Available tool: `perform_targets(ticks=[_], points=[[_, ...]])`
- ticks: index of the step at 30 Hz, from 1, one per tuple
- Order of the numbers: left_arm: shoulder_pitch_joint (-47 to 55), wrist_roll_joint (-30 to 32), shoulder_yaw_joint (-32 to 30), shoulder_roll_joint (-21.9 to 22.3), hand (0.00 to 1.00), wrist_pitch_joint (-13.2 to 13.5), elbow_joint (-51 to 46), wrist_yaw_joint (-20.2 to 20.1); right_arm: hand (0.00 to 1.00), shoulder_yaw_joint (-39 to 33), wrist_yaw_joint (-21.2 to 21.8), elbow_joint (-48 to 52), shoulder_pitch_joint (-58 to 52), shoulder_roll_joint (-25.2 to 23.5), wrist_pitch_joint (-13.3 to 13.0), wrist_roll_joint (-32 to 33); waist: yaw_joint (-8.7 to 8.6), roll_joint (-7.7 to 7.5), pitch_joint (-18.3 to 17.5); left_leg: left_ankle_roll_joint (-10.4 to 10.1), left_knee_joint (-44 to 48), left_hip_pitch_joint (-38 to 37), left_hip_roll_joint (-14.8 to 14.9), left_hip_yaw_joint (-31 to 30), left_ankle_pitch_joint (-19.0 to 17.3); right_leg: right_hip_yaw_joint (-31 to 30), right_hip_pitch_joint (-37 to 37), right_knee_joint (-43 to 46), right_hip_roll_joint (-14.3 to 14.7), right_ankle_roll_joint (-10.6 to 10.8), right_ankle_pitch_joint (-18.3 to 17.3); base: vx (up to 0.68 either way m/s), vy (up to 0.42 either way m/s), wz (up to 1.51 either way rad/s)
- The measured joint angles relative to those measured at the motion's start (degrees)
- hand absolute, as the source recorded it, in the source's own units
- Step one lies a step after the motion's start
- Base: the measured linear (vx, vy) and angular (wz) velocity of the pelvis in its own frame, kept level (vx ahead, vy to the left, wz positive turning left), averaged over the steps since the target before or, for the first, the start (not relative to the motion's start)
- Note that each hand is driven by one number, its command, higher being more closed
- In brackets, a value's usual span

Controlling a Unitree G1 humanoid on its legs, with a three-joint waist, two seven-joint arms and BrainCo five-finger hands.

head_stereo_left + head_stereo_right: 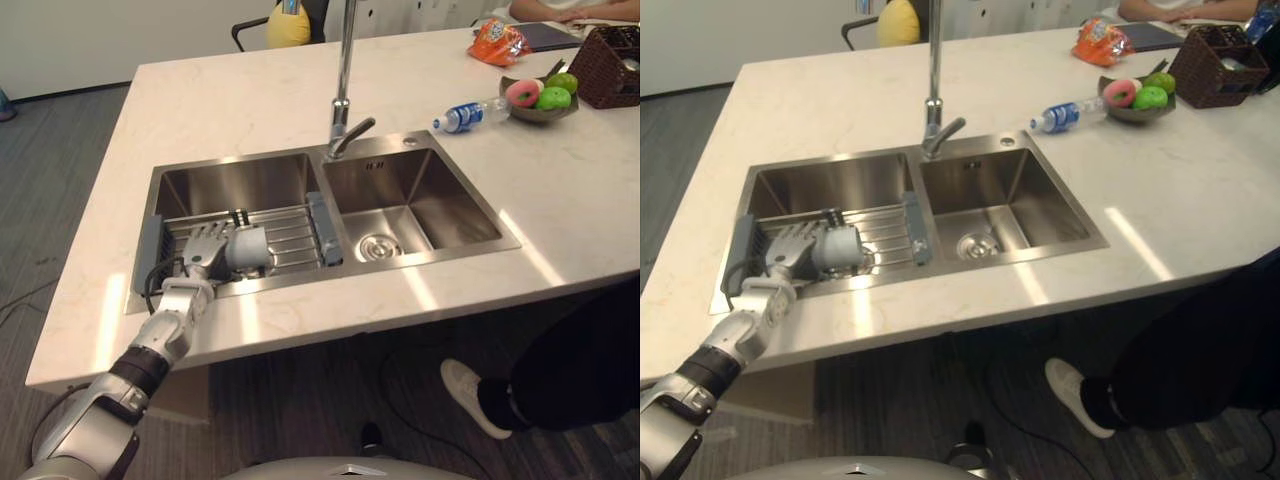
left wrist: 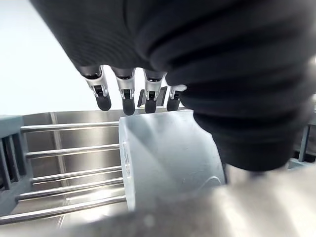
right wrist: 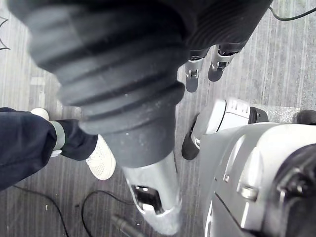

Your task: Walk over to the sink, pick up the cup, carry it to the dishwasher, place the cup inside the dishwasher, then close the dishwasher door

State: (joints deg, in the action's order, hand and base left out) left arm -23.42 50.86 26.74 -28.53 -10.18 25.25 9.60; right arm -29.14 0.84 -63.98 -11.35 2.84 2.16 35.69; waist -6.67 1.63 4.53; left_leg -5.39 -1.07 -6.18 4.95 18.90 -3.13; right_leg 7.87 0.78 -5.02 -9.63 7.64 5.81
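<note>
Left eye, left hand (image 1: 208,248): down in the left basin of the sink (image 1: 420,272), over the wire rack (image 1: 292,235).
Left eye, cup (image 1: 251,247): grey, lying on its side on the rack, right against the hand.
Left eye, counter (image 1: 220,110): pale stone; tap (image 1: 343,90) behind the basins; water bottle (image 1: 463,116), fruit bowl (image 1: 540,100) and wicker basket (image 1: 608,68) at the far right.
Right eye, person: trouser leg (image 1: 1180,370) and white shoe (image 1: 1072,395) by the counter's near edge.
Left wrist, fingers (image 2: 128,95): straight, loosely spread above the cup, not wrapped round it; thumb hidden.
Right wrist, right hand (image 3: 193,74): hanging over the grey floor (image 3: 291,64); the fingers that show are straight and hold nothing.
</note>
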Motion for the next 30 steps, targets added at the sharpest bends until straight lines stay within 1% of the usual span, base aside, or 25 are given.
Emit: perform_targets(ticks=[4,10,19,21,23,25,27,29,30], points=[[-0.45,0.01,-0.06,-0.03,0.0,-0.04,0.32,-2.69,0.0,1.6,0.01,0.0,-0.12,0.08,0.57,0.0,-0.05,-0.05,0.03,-0.06,0.0,-0.03,-0.06,0.25,-0.1,-0.68,-0.18,0.0,0.03,0.02,0.07,-0.03,-0.021,-0.04],[-0.6,-0.01,0.36,-0.08,0.0,-1.16,0.3,-2.9,0.0,1.99,-0.02,0.03,-0.11,0.15,0.73,0.07,-0.07,-0.09,0.03,-0.06,0.02,-0.02,-0.15,0.32,-0.19,-0.98,-0.39,0.0,0.02,0.42,0.44,-0.02,-0.016,-0.02],[-0.76,-0.02,0.6,-0.4,0.0,-1.13,0.83,-2.93,0.0,2.0,-0.02,0.03,-0.12,0.17,0.76,0.51,-0.23,-0.32,0.18,-0.08,0.06,0.01,-0.25,0.45,-0.26,-1.48,-0.73,0.01,0.02,0.27,0.62,-0.04,-0.027,-0.03],[-0.82,-0.02,1.04,-0.66,0.0,-1.08,0.87,-3.45,0.0,1.99,-0.02,0.03,-0.12,0.17,0.78,0.53,-0.26,-0.33,0.18,-0.07,0.08,0.0,-0.29,0.68,-0.29,-1.92,-0.88,0.02,0.04,0.2,0.68,-0.03,-0.023,-0.07],[-1.35,-0.08,1.56,-0.7,0.0,-0.57,1.51,-4.97,0.0,2.04,-0.02,0.04,-0.13,0.19,0.85,0.52,-0.24,-0.34,0.19,-0.02,0.24,-0.07,-0.35,1.05,-0.43,-2.53,-0.97,0.02,0.05,0.15,0.73,-0.04,-0.026,-0.07],[-1.51,-0.24,1.62,-0.69,0.0,-0.42,1.82,-5.48,0.0,2.05,-0.02,0.06,-0.14,0.19,0.94,0.53,-0.25,-0.37,0.2,0.01,0.57,-0.04,-0.34,1.19,-0.65,-2.56,-0.98,0.02,0.03,0.12,0.75,-0.04,-0.024,-0.06],[-1.78,-1.52,1.61,-0.7,0.0,-0.25,2.06,-6.62,0.0,2.1,-0.03,0.07,-0.15,0.27,1.33,0.53,-0.27,-0.4,0.22,0.08,0.96,-0.02,-0.34,1.26,-0.94,-2.69,-0.99,0.02,0.0,0.12,0.75,-0.03,-0.024,-0.06],[-3.15,-3.51,1.64,-0.75,0.0,-0.18,2.02,-9.48,0.0,2.29,-0.05,0.08,-0.15,0.39,1.82,0.52,-0.39,-0.46,0.22,0.12,0.98,-0.02,-0.37,1.26,-0.99,-2.73,-1.0,0.03,-0.01,0.12,0.75,0.0,0.0,0.0],[-4.31,-4.3,1.98,-0.85,0.0,-0.21,2.02,-11.69,0.0,3.72,-0.08,0.07,-0.17,0.72,1.85,0.53,-0.65,-0.46,0.22,0.12,1.0,-0.02,-0.39,1.25,-1.09,-2.78,-1.04,0.06,-0.02,0.13,0.75,0.0,0.0,0.0]])
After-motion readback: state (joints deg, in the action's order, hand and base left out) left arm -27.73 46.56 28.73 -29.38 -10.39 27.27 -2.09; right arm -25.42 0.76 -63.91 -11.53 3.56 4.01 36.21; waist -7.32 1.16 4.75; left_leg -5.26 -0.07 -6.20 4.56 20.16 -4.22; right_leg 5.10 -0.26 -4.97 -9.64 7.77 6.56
